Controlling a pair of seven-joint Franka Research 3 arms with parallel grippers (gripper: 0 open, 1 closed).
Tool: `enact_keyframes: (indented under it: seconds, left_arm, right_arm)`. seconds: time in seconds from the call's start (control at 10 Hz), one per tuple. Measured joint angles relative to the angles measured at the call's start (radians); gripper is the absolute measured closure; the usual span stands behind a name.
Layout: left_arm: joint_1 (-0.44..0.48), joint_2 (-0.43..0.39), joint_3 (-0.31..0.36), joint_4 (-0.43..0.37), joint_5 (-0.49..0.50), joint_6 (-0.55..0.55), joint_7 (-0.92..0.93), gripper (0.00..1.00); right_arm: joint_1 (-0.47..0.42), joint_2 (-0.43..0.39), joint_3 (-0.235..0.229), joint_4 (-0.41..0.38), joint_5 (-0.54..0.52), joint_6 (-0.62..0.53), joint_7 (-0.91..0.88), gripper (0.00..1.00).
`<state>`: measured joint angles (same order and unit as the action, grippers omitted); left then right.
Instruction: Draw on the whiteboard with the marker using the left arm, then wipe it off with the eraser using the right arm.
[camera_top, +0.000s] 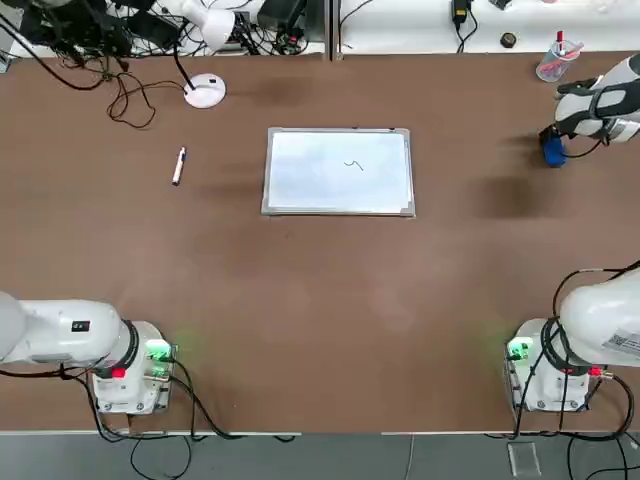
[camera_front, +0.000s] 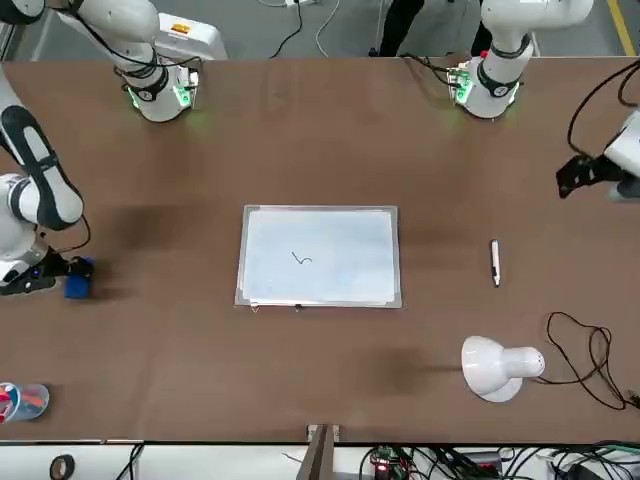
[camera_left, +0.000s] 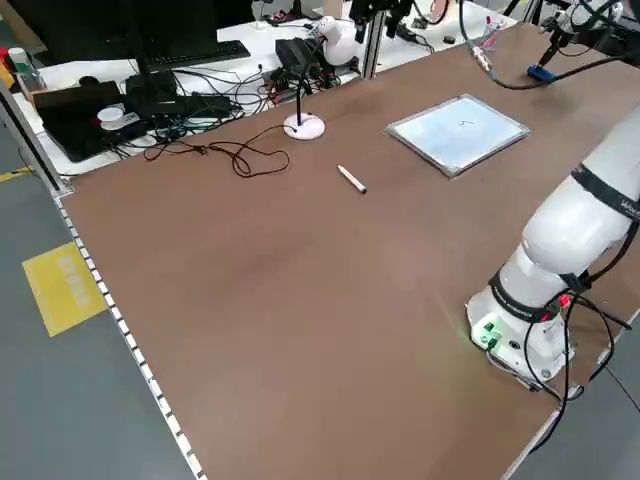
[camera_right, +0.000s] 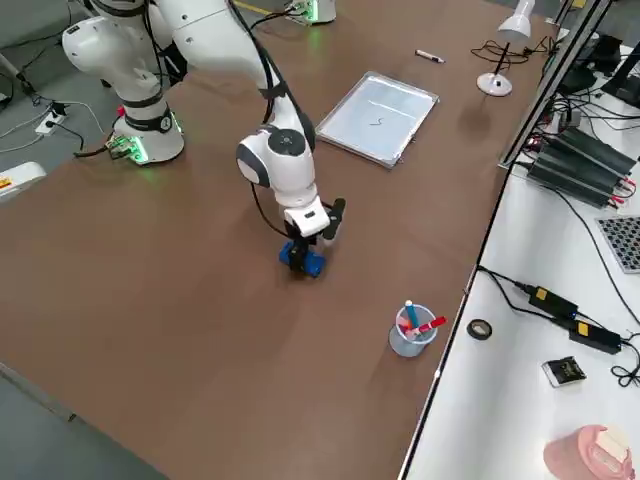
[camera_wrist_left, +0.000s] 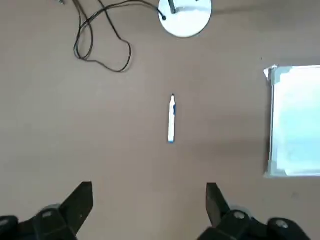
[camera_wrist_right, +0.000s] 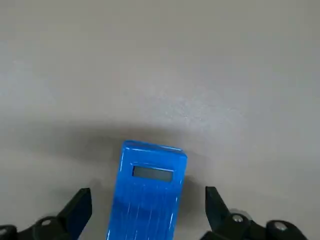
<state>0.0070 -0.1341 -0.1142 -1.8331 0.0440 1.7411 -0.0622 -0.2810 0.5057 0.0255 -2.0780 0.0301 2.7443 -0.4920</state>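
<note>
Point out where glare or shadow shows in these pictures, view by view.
Top view: the whiteboard carries a soft pale sheen, and dark arm shadows lie right of it. Right wrist view: the eraser casts a broad shadow. Left wrist view: the marker is faintly shadowed.

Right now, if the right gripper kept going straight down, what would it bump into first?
Probably the eraser: the open right gripper points down right over it, a finger on each side. Below that is the table.
</note>
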Motion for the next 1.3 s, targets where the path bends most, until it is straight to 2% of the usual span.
enact_keyframes:
  seconds: [0.4,1.3]
  left_arm:
    - [-0.007,-0.053,-0.003,0.0,-0.046,-0.08,-0.045,0.0]
    - [-0.008,-0.054,-0.005,0.0,-0.046,-0.082,-0.054,0.0]
  right_arm:
    - [0.0,0.004,-0.001,0.0,0.0,0.011,0.0,0.0]
    - [0.0,0.025,-0.002,-0.001,0.0,0.044,0.0,0.04]
